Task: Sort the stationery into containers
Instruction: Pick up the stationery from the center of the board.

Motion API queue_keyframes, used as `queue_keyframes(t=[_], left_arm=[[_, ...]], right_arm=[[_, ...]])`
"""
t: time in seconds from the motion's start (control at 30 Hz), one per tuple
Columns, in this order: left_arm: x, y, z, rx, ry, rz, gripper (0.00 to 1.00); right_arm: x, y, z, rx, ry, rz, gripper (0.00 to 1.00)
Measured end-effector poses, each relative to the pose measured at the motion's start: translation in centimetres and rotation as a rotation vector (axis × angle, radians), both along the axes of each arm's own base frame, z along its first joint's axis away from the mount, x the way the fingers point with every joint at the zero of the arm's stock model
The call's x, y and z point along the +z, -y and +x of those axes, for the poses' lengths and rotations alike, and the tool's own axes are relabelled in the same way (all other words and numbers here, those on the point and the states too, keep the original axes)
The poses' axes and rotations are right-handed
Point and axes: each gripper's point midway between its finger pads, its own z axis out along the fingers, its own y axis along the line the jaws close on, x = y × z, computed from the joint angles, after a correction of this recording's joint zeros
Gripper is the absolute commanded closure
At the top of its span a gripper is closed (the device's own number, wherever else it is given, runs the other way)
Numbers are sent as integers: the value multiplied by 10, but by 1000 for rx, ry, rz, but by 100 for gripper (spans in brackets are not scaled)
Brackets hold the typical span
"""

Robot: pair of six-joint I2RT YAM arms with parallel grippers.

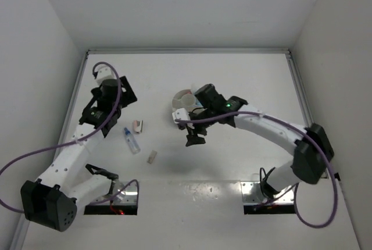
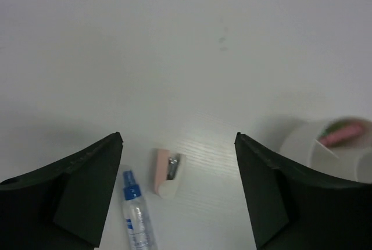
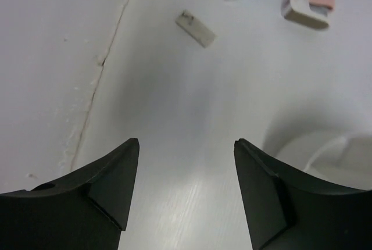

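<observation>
White table (image 1: 232, 75) holds it all. The round white bowl (image 1: 185, 100) sits near the middle, with a pink stick (image 2: 343, 135) in one part. The right gripper (image 3: 186, 142) hangs just beside the bowl, jaws spread wide and empty. The left gripper (image 2: 178, 139) hangs near the loose things, jaws spread wide and empty too. A clear tube (image 2: 136, 215) with a blue cap lies flat on the table. Just beside it lies a small pink and white piece (image 2: 167, 171). A tiny tan block (image 3: 195, 28) lies apart from both.

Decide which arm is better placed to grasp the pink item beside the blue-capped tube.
Left. The left gripper, open, frames the pink item between its fingers; the right gripper hangs by the bowl.
</observation>
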Motion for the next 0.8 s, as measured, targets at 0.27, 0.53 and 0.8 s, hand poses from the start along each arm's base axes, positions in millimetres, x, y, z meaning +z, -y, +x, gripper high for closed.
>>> queue_keyframes(t=[0.27,0.53,0.8], left_arm=[[7,-75,-15,343,27,8,6],[30,-88,-30,414,109,-5,6],[40,-94,-37,445,147,-9,6]], right_arm=[[-52,-75,13,271,7,-47,34],[-96,-108,6,406,113,-167,36],[-113,-141,11,455,223,-243,40]])
